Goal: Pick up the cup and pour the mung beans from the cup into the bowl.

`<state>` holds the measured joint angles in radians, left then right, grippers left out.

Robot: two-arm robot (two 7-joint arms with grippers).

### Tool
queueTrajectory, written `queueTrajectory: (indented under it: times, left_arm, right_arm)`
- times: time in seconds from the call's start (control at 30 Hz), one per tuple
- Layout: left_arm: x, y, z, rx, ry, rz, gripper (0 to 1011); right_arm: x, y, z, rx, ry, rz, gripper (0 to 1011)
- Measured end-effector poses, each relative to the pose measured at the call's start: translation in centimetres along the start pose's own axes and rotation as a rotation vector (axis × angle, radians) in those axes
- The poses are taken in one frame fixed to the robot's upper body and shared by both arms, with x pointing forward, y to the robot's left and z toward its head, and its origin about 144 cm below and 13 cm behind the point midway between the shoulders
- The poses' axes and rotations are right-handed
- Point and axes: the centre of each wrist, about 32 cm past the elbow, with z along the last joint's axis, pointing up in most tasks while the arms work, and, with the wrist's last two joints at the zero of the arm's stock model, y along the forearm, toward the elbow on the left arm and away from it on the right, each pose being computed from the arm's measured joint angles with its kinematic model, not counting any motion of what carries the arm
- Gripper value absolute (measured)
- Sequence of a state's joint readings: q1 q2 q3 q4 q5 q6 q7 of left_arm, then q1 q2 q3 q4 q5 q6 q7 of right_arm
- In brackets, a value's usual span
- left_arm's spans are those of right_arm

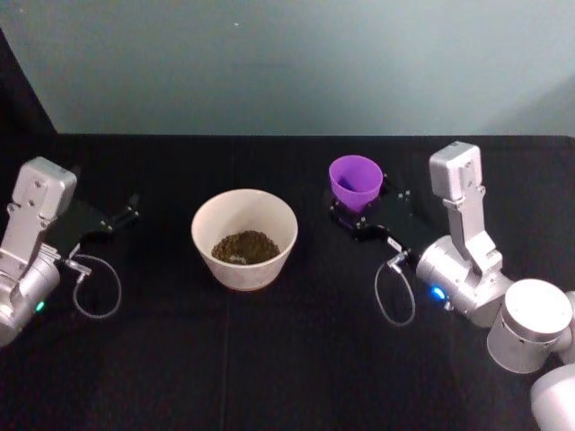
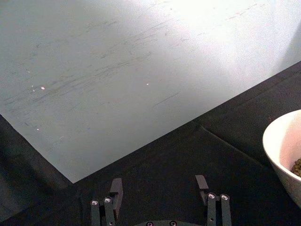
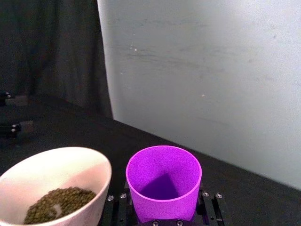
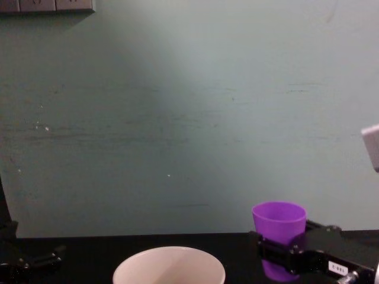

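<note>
Head view: the off-white bowl (image 1: 244, 238) sits mid-worktop w/ a heap of mung beans (image 1: 245, 246) in its bottom; the black worktop (image 1: 269, 359) runs back to a pale grey-green wall (image 1: 287, 63). The purple cup (image 1: 355, 182) stands upright to the bowl's right, apart from it, clamped low down by the right pincer (image 1: 352, 215), whose arm comes in from the right edge. The left pincer (image 1: 126, 214) rests off to the bowl's left, well apart, fingers spread w/ nothing between. Left wrist view: left pincer (image 2: 159, 186) shows its two fingers wide apart over bare black cloth; the bowl rim (image 2: 277, 146) is at the edge, a few beans (image 2: 297, 165) visible inside. Right wrist view: the cup (image 3: 163, 181) is upright between the right pincer's (image 3: 163, 217) black jaws, one on each side of its base; the cup's inside looks empty, no beans in it. The bowl (image 3: 56, 181) is just beside the cup, not touching as far as I can tell, w/ beans (image 3: 59, 203) heaped inside. Chest view: cup (image 4: 279, 228) stands upright, right pincer (image 4: 283, 253) closed around its lower half; bowl rim (image 4: 169, 266) at the bottom, to the cup's left; left pincer (image 4: 50, 257) low at the left edge.
</note>
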<state>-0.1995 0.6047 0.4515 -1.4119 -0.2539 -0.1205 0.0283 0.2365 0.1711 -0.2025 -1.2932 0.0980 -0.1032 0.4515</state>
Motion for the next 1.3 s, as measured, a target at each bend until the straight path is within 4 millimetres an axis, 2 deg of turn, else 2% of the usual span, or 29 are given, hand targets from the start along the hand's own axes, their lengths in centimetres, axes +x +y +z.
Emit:
queueTrajectory:
  times: [0.2,0.47,0.67,1.07,1.17,1.3]
  left_arm:
    - [0.0,0.0,0.0,0.0,0.0,0.0,1000]
    - [0.0,0.0,0.0,0.0,0.0,0.0,1000]
    - [0.0,0.0,0.0,0.0,0.0,0.0,1000]
    - [0.0,0.0,0.0,0.0,0.0,0.0,1000]
    - [0.0,0.0,0.0,0.0,0.0,0.0,1000]
    - [0.0,0.0,0.0,0.0,0.0,0.0,1000]
  right_arm:
    - [1.4,0.3,-2.4,0.009,0.045,0.069,718]
    - [2.0,0.7,-4.9,0.032,0.082,0.114,718]
    - [2.0,0.9,-5.6,0.039,0.114,0.118,718]
    - [1.9,1.0,-5.8,0.021,0.134,0.123,718]
    - [1.9,1.0,-5.8,0.017,0.136,0.12,758]
    - [1.9,1.0,-5.8,0.014,0.137,0.118,868]
